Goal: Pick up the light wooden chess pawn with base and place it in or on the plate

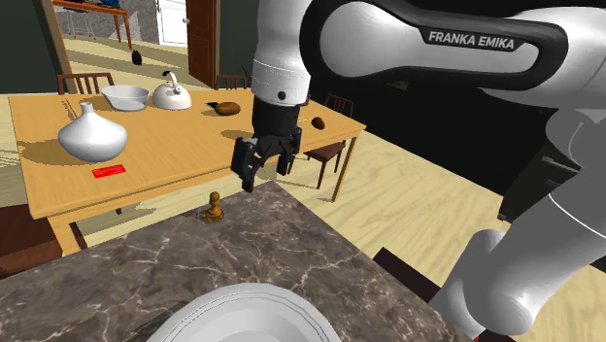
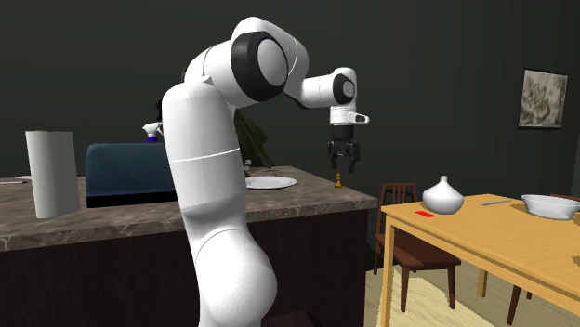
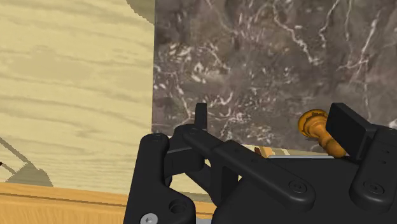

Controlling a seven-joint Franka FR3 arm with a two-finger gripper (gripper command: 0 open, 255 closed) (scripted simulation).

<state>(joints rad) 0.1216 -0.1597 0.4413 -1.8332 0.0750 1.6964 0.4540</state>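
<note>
A small tan wooden chess pawn stands upright on the dark marble counter, close to its far edge. My black gripper hangs open a little above the pawn and off to the shoulder view's right, touching nothing. In the wrist view the pawn shows just inside one finger, and the other finger stands far apart from it. The white plate lies on the counter at the shoulder view's lower edge. From the second exterior view, the gripper hovers over the pawn, with the plate beside.
Beyond the counter edge stands a wooden dining table with a white vase, bowl, kettle and red card. A white roll and a blue box sit on the counter behind the arm.
</note>
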